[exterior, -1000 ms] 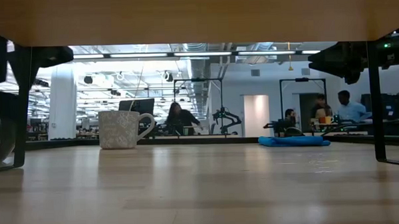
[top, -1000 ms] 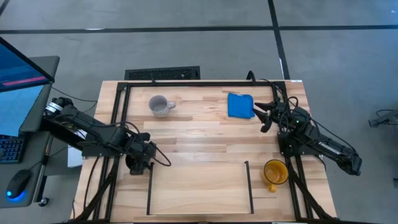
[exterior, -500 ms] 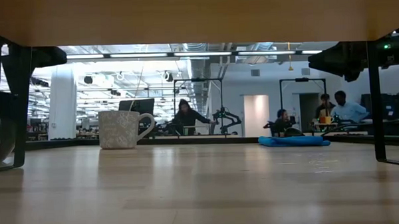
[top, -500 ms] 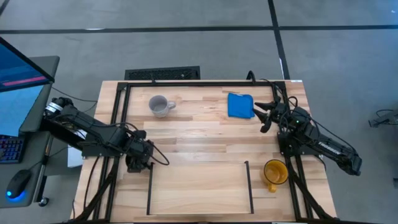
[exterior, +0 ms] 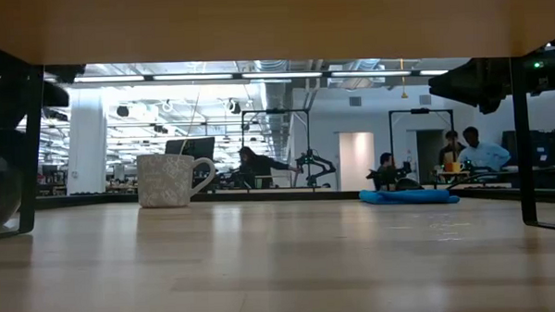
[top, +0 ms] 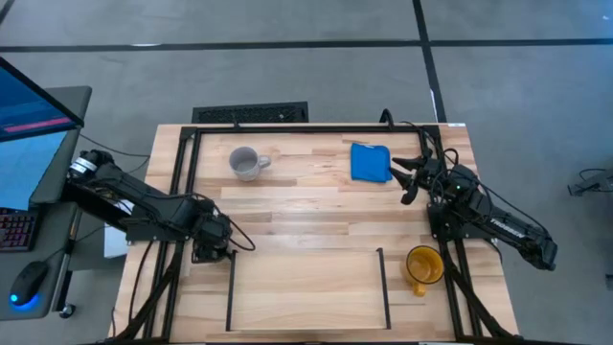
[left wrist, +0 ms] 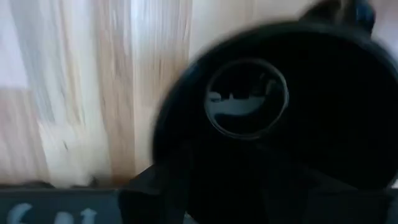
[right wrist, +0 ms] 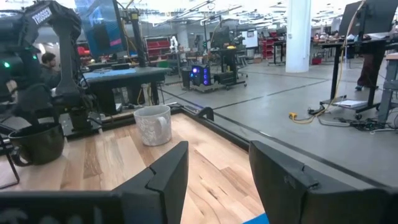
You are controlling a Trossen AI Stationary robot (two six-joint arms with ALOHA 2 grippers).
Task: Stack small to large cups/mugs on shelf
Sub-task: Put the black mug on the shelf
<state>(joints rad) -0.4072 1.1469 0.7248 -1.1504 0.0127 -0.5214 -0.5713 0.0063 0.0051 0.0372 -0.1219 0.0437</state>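
Left gripper (top: pixel 213 241) is down at the near-left of the table, right at the left upright bar (top: pixel 230 292) of the shelf (top: pixel 306 287), and its wrist camera is filled by the large black mug (left wrist: pixel 280 124), rim up. Whether it has a grip on that mug, I can't tell. It isn't the smallest, since the grey-white mug is smaller. The shelf planks are bare, so by my reading nothing is placed yet. The right gripper (right wrist: pixel 217 155) hovers just beside the blue cloth (top: pixel 370 161), fingers spread with nothing between them. It looks parked clear of the action. The grey-white mug (top: pixel 246 162) stands upright at the far left, and the yellow-orange mug (top: pixel 422 265) sits just outside the right bar (top: pixel 383 283), handy for that right arm later.
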